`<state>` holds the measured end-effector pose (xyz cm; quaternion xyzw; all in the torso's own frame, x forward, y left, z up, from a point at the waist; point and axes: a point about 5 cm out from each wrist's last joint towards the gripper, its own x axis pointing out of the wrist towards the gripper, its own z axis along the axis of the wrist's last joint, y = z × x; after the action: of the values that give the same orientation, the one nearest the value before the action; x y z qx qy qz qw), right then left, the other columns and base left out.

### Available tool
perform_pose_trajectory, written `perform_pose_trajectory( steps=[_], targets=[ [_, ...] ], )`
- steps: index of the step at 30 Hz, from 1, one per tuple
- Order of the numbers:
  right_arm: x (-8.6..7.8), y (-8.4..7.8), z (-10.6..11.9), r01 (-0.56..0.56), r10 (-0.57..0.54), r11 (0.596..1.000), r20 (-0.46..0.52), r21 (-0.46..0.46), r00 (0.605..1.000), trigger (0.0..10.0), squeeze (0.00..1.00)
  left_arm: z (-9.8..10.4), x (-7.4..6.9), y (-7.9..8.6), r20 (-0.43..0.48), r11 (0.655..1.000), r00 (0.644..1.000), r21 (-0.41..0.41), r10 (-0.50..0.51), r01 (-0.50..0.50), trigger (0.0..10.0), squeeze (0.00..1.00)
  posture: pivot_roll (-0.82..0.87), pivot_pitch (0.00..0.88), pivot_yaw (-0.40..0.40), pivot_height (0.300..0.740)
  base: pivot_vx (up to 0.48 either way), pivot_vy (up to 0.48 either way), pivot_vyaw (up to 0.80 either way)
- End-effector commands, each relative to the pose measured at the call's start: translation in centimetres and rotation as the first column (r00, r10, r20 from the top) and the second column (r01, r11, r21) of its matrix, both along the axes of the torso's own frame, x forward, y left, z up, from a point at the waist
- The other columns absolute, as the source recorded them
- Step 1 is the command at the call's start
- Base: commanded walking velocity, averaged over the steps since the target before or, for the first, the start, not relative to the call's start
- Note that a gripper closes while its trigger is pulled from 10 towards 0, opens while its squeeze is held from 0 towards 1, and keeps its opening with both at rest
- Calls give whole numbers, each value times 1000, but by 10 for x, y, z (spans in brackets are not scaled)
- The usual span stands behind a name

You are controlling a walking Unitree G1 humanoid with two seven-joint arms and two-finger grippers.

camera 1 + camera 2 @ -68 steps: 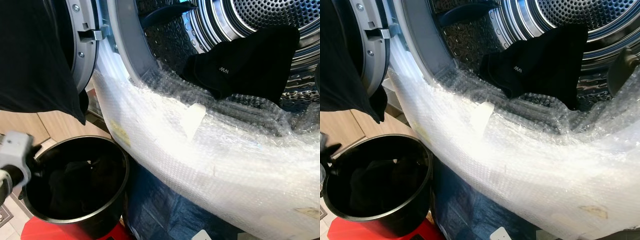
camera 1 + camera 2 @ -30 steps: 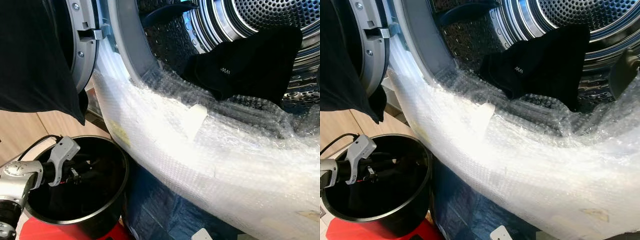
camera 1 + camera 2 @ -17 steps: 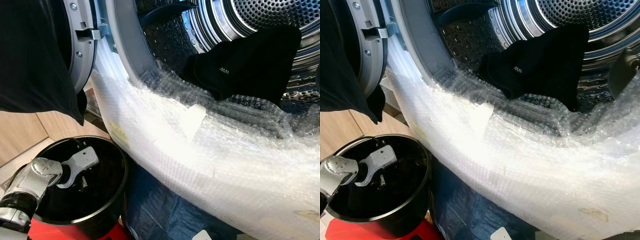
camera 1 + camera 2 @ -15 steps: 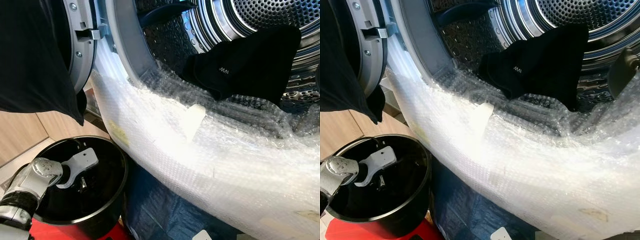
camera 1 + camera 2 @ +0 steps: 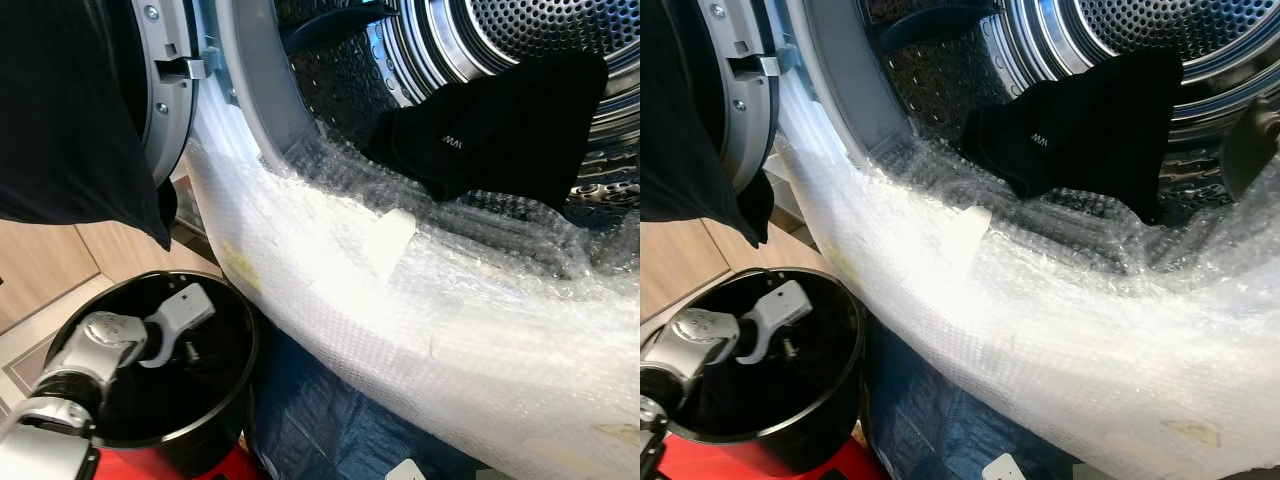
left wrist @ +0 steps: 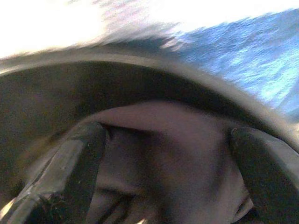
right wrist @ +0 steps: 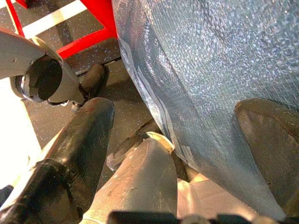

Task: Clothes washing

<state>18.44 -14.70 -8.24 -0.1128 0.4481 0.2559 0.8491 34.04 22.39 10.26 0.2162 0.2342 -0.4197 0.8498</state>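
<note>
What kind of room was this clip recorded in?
Most likely a home laundry corner. An open front-loading washing machine with a perforated steel drum holds a black garment, its rim padded with bubble wrap. Beside it, the left gripper reaches into a black bucket of dark clothes.

Sitting on the red stool (image 5: 215, 468): a black bucket (image 5: 215, 400) holding dark clothes (image 6: 177, 154). Lying just right of the bucket, over the washer's rim: bubble wrap (image 5: 420, 310), carrying a black garment (image 5: 500, 130).
</note>
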Motion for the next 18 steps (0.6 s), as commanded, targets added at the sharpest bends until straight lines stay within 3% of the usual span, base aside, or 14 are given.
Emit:
perform_pose_trajectory(
  steps=[1,4,10,17,18],
  targets=[
    [0,-3,0,18,-18,1000,-2,-1,1000,10000,0,-7,-3,-1,-43,999,999,32,-26,27,10000,0,56,37,-73,740,0,0,0],
    [0,-3,0,16,-16,1000,-2,-2,1000,10000,0,-16,-9,0,-90,995,995,84,-43,50,10000,0,54,38,-72,740,0,0,0],
    [1,-4,0,21,-21,1000,2,0,1000,10000,0,-25,-11,5,-96,980,995,196,-15,33,10000,0,34,41,-62,740,0,0,0],
    [-3,-5,-1,25,-25,1000,-5,-4,1000,10000,0,-26,-9,8,-71,972,997,233,37,-19,10000,0,29,32,-58,740,0,0,0],
    [-3,-5,-1,26,-26,1000,-5,-4,1000,10000,0,-25,-7,8,-55,971,997,235,49,-34,0,0,29,32,-58,740,0,0,0]
  ],
)
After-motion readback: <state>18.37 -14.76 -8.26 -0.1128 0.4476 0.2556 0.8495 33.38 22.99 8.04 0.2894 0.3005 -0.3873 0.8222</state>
